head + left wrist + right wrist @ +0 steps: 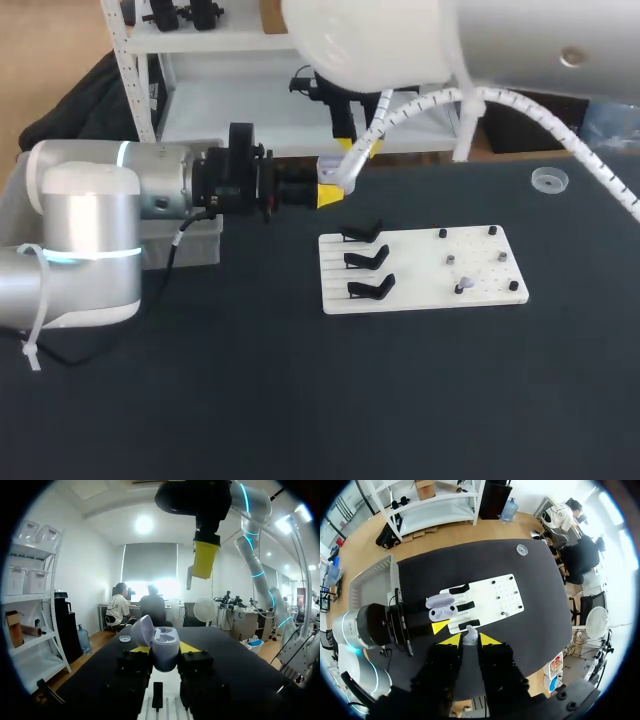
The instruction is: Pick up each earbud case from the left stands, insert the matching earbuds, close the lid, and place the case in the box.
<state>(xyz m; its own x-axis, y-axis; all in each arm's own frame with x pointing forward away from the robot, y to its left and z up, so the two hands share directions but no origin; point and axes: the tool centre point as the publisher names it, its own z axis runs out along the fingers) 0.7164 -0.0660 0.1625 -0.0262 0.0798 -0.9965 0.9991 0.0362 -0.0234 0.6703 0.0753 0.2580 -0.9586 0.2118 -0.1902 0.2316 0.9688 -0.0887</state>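
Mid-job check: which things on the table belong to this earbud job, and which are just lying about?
Job: open pale lavender earbud case in the left gripper; small pale earbud in the right gripper; white pegged board with black stands; grey box.
Lying about: small clear round dish at the table's far right.

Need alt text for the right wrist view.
The right gripper holds a small earbud between its yellow tips, close to an open earbud case clamped in the left gripper. Past them lies a white board with black stands on the dark table.
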